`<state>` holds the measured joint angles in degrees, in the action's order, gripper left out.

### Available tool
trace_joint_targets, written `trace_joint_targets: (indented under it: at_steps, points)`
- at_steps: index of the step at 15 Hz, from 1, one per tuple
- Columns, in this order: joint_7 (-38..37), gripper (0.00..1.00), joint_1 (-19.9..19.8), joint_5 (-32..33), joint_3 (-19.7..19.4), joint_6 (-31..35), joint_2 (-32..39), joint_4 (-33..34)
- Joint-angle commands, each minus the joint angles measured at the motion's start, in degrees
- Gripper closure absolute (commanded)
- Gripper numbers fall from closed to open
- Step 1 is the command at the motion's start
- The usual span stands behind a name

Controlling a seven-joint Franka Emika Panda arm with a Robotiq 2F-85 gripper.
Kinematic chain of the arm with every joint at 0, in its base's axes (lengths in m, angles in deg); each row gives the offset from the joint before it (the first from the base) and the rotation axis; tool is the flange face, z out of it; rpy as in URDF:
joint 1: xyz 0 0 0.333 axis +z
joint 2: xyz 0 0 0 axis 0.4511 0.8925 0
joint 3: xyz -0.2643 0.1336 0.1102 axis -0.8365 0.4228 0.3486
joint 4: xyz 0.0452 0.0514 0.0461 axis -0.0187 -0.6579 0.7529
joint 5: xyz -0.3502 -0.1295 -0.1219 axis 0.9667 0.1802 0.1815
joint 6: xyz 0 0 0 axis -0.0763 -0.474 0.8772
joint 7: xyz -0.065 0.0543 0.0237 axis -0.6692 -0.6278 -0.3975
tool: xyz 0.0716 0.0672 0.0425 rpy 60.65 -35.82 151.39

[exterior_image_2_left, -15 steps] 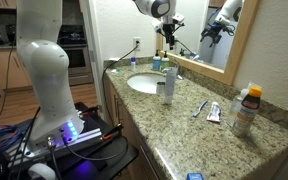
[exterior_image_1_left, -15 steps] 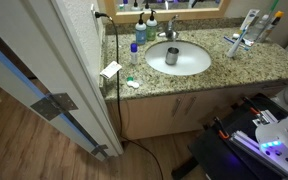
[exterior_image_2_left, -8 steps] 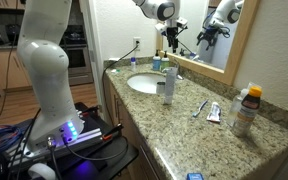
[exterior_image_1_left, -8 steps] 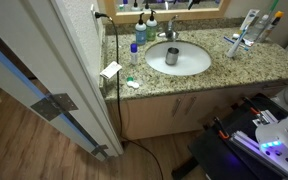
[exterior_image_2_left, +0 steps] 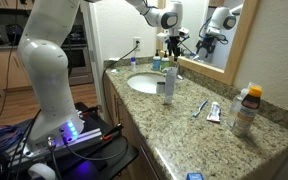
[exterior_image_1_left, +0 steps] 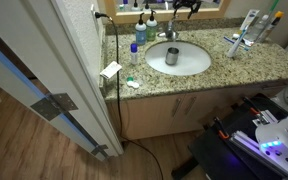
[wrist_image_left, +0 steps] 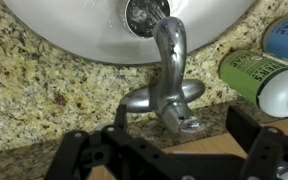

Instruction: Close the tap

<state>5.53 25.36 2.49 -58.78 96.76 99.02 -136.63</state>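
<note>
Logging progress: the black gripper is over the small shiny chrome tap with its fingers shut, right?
No. The wrist view shows the black gripper over the small shiny chrome tap with its fingers open, spread wide apart.

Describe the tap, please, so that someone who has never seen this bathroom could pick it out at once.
A round white basin is sunk in the speckled granite counter. The tap stands at its rim on the mirror side. It is small, shiny chrome with a curved spout, unlike the dull grey cup inside the basin.

granite counter [exterior_image_1_left: 254,62], wood floor [exterior_image_1_left: 34,150], mirror [exterior_image_2_left: 219,40]
</note>
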Motion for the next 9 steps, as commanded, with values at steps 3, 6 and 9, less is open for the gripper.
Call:
trace_joint_targets:
  at_steps: [3, 6, 9]
  points:
    - [5.3, 0.00, -3.4, -3.7, 3.5, -0.9, 5.7, 8.4]
    - [3.6, 0.00, -2.5, -2.5, 2.6, -0.2, 4.5, 6.5]
    - [3.6, 0.00, -2.6, -2.7, 2.7, -0.1, 5.7, 7.6]
